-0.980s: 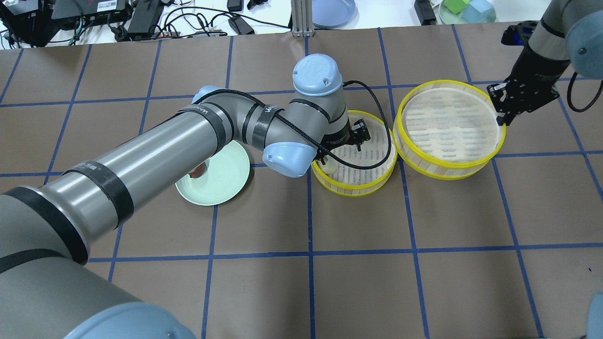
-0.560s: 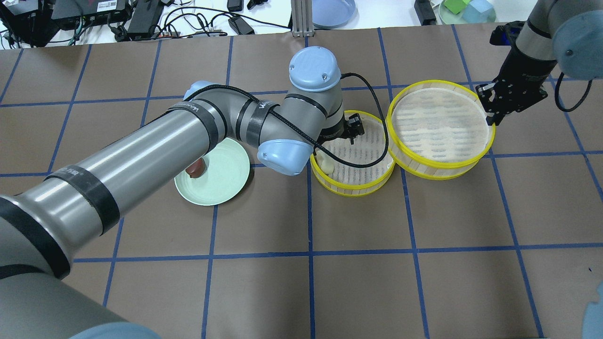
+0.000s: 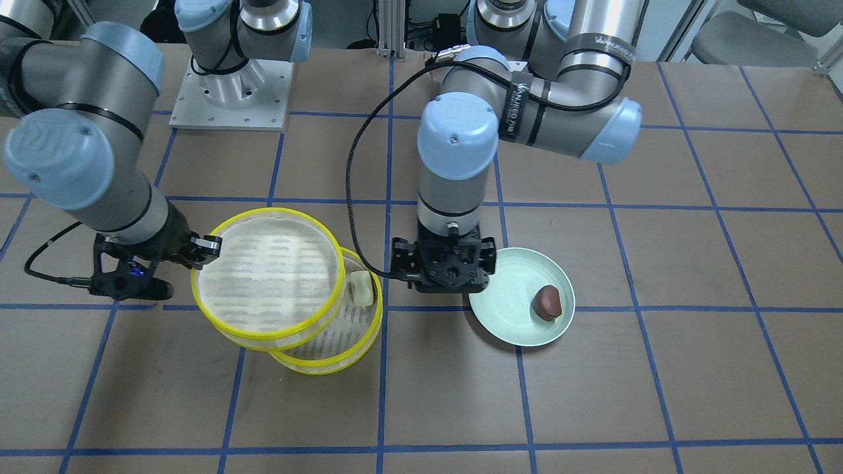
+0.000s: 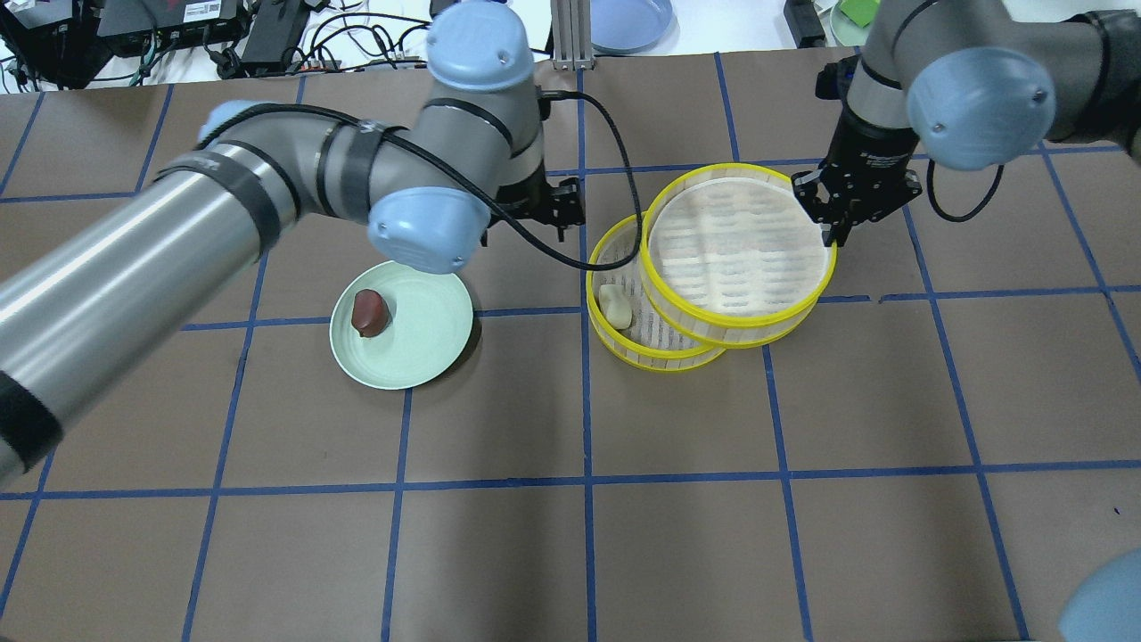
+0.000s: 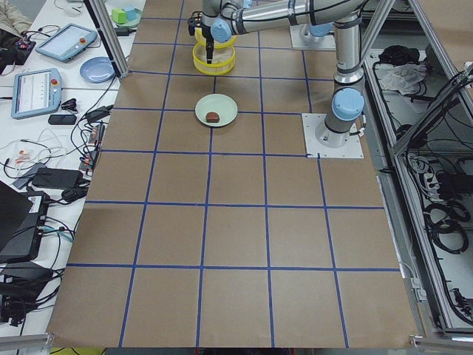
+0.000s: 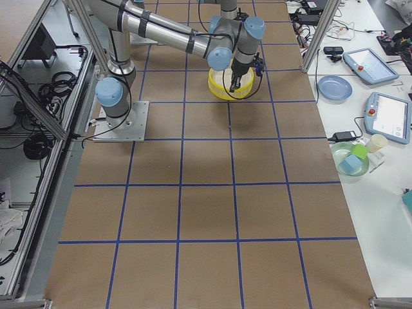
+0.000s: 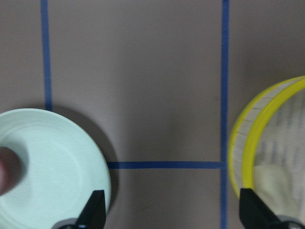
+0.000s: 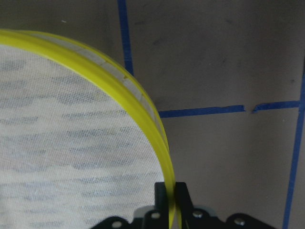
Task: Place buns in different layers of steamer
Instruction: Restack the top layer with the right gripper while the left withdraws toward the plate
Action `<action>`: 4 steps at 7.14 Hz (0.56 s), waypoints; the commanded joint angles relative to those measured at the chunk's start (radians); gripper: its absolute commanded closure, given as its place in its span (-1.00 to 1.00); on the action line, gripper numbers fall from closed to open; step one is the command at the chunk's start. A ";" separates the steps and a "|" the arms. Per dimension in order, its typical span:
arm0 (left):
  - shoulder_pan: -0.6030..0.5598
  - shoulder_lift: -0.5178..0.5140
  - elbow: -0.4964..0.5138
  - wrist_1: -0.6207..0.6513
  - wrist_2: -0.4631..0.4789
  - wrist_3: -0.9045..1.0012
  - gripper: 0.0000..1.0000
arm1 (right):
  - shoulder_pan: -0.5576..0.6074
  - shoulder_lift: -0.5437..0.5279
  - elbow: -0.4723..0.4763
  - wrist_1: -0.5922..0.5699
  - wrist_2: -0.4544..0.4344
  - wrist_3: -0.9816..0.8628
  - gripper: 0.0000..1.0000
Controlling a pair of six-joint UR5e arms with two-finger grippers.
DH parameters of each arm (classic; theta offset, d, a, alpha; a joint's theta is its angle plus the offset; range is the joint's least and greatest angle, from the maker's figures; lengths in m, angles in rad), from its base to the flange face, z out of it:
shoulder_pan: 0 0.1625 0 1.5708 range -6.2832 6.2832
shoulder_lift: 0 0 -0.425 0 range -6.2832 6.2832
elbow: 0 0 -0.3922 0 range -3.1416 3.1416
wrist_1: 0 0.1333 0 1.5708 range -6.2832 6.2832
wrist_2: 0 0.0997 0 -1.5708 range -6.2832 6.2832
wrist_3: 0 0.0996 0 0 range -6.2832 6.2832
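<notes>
The steamer is in two layers. The lower tray [image 4: 658,357] sits on the table with the cream-white bun [image 4: 613,305] at its left edge; the bun also shows in the front view [image 3: 359,288]. My right gripper [image 4: 838,227] is shut on the rim of the upper tray [image 4: 735,254], holding it partly over the lower one and offset to the right. The wrist view shows its fingers [image 8: 162,200] clamped on the yellow rim. The reddish-brown bun [image 4: 369,312] lies on the pale green plate [image 4: 419,330]. My left gripper [image 7: 174,217] is open and empty above the table, between plate and steamer.
Along the table's far edge there are a blue plate [image 4: 628,18], an aluminium post [image 4: 566,36], cables and a green plate with blocks [image 4: 856,13]. The brown table has a blue tape grid.
My left gripper has come out of the lower tray and moved left, leaving the white bun inside. My right gripper has carried the upper tray left, partly over the lower one.
</notes>
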 commanded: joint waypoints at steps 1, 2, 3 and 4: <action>0.209 0.041 -0.118 -0.030 0.001 0.262 -1.00 | 0.088 0.041 0.000 -0.059 -0.011 0.077 1.00; 0.274 0.046 -0.161 -0.021 -0.011 0.326 -1.00 | 0.088 0.057 0.000 -0.075 -0.014 0.081 1.00; 0.303 0.043 -0.169 -0.021 -0.040 0.332 -1.00 | 0.088 0.064 -0.001 -0.090 -0.015 0.081 1.00; 0.305 0.037 -0.174 -0.023 -0.054 0.336 -1.00 | 0.088 0.069 -0.001 -0.098 -0.015 0.081 1.00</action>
